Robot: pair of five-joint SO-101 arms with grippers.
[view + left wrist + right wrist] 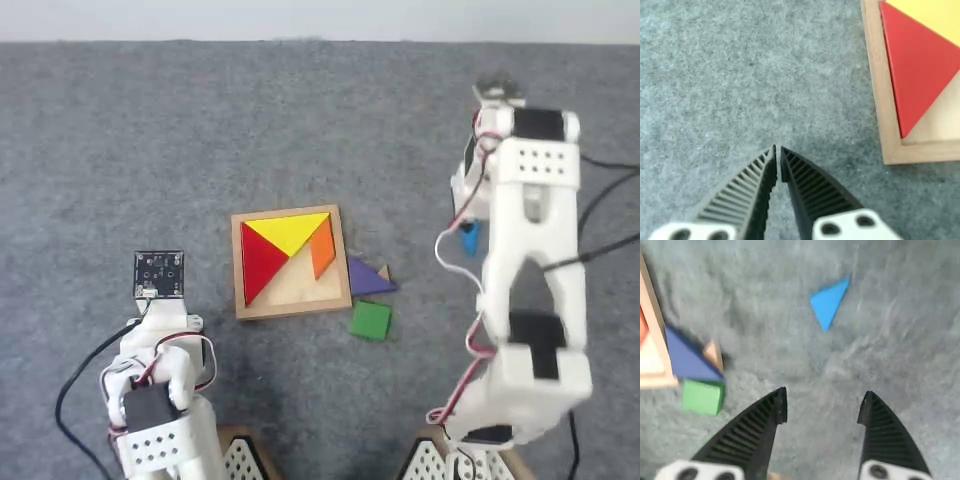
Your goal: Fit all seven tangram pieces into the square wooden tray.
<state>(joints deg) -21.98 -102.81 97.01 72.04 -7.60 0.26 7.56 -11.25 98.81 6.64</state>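
Currently 3 pcs sit in the wooden tray (300, 288), mid-table on the grey carpet (150, 150). The yellow triangle (288, 232) lies along the far edge. The red triangle (258, 265) lies along the side twd the left arm. The orange piece (322, 250) is against the opposite side, touching the yellow. The rest of the tray floor, near corner on the right-arm side, is bare wood.

4 pcs lie outside on the carpet, all on the right-arm side. The purple triangle (366, 280) touches the tray's outer rim. A small tan piece (384, 271) sits against it; whether it's partly underneath can't be told. The green square (371, 320) is just beside the purple one, nearer the arm bases, close to the tray corner but apart from it. The blue triangle (469, 238) is well apart from the others and partly hidden behind the right arm (530, 250) in the high view. It lies flat on the carpet in the right wrist view.

Right gripper (825, 397): jaws spread wide, nothing betw them, over bare carpet, w/ the blue triangle ahead of the tips, not touching.

Left gripper (778, 150): fingers pressed nearly together w/ a thin gap, holding nothing, over carpet beside the tray rim near the red triangle's corner. The left arm (160, 400) sits folded near its base, apart from the tray.
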